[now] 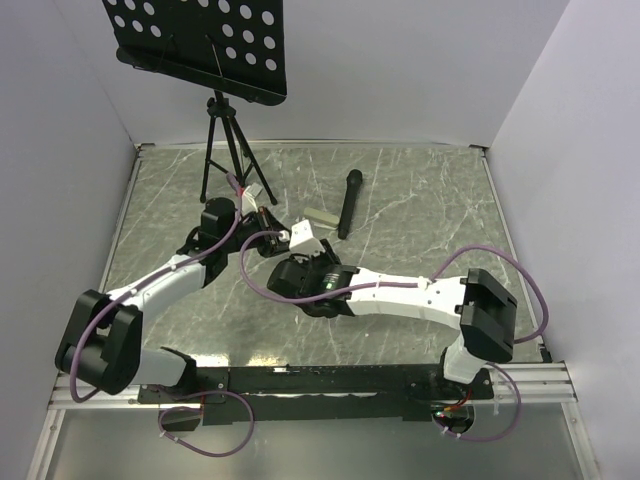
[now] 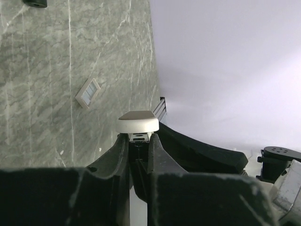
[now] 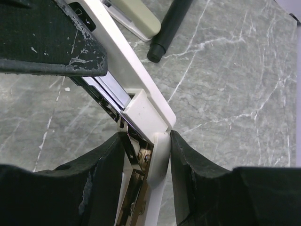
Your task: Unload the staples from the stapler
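Mid-scene the stapler (image 3: 141, 110) hangs off the tabletop (image 1: 420, 200) btwn both tools, opened up w/ the metal staple channel (image 3: 109, 92) showing. R tool (image 3: 148, 139) is clamped on the white hinge end, fingers touching both sides. L tool (image 2: 138, 137) is drawn narrow, pinching a thin part at the other end, w/ a beige cap (image 2: 138, 122) just past its tips. It reads as a grip, tho which part it pinches is hard to tell. Step in hand, my read: L takes over the hold on the stapler and R is about to let go. To do it well: R firm till L has it, no twist at the hinge. L holds still, no tug sideways, so the strip doesn't jam or scatter. Confirm L has a firm hold on the stapler before R opens. Work low over the tabletop so loose bits drop close. Whether staples sit in the channel: can't tell. Pose: L arm (image 1: 160, 280) reaches fwd and inward from its base. R arm (image 1: 400, 295) stretches low across to the left, and its wrist meets L's near centre. Just beyond, on the tabletop, lie a black cylinder (image 1: 347, 203) and a small beige piece (image 1: 320, 217), apart from the stapler.
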Motion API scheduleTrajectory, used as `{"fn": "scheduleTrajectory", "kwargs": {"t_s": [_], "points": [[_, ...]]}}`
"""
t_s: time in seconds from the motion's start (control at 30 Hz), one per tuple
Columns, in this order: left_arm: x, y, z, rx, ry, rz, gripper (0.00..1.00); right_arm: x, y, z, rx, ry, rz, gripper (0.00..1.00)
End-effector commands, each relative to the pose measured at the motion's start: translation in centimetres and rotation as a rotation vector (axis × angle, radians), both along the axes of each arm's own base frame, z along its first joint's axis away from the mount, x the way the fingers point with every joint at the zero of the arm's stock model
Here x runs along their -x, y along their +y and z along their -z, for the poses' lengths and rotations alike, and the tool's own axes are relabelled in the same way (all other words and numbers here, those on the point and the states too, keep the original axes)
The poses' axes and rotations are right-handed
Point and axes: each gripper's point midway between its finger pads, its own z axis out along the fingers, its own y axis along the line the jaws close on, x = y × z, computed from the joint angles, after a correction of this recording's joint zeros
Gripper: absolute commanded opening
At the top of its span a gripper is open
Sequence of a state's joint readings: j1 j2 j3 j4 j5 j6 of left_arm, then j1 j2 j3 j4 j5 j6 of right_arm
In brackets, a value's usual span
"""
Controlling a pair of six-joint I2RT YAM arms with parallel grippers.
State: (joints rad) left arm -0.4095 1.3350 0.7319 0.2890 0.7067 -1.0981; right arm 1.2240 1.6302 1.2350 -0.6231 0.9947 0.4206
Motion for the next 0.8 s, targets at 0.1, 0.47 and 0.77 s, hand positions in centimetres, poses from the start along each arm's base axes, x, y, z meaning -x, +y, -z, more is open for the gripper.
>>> {"fn": "scheduleTrajectory", "kwargs": {"t_s": [0.1, 0.47, 0.77], "points": [[-0.1, -0.7, -0.2, 0.009, -0.092, 0.055, 0.01, -0.2, 3.2, 0.1, -0.086, 0.015, -0.067, 0.45], [0.0, -0.4, 1.9, -0.051, -0.086, 0.06, 0.01, 2.5, 4.0, -1.0, -0.32, 0.22, -0.304, 0.78], [0.9, -0.5, 0.0, -0.011, -0.183, 0.097, 0.01, 3.0, 0.7, -4.2, -0.647, 0.324, -0.384, 0.87]]}}
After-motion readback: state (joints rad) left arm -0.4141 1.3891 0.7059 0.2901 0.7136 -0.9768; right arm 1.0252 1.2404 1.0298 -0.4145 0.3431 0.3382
